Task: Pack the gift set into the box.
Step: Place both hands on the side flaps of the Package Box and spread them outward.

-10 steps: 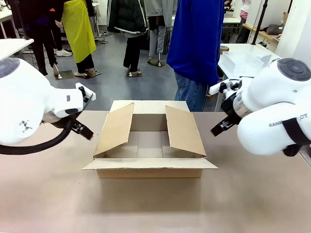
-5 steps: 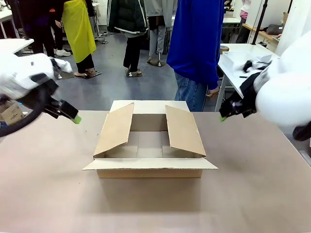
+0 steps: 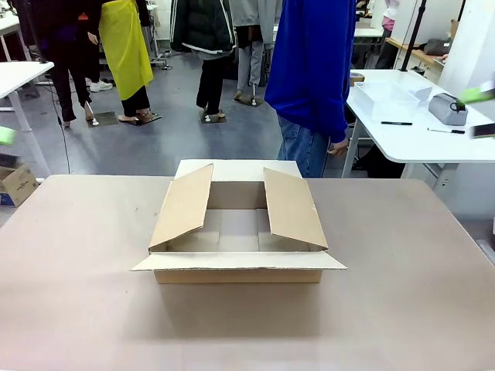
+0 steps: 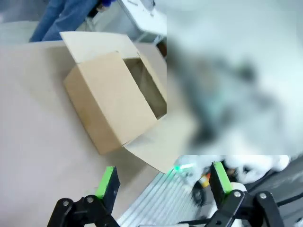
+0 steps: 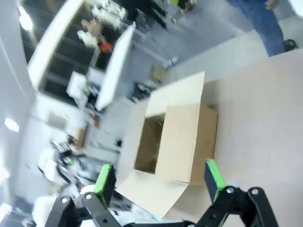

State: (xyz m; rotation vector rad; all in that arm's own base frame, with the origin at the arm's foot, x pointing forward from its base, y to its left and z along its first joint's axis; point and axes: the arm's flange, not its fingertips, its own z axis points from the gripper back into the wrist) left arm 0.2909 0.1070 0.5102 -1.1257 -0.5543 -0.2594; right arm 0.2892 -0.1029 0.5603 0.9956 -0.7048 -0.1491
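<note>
Box [image 3: 240, 224] sits open at the middle of the counter [image 3: 77, 309], side flaps leaning inward, near and far flaps folded outward. The left end effector [image 4: 163, 177] is released, with nothing between its green pads [image 4: 107, 178], and well apart from the box. The right end effector [image 5: 158, 177] is likewise spread and empty. A person in a blue top [image 3: 309, 69] stands at the far edge.

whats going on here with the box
An open cardboard box sits on the table; what shows of its inside is empty. The left gripper and the right gripper are both open, holding nothing, well off the box. A person in blue stands at the far side. Packing hasn't started.
</note>
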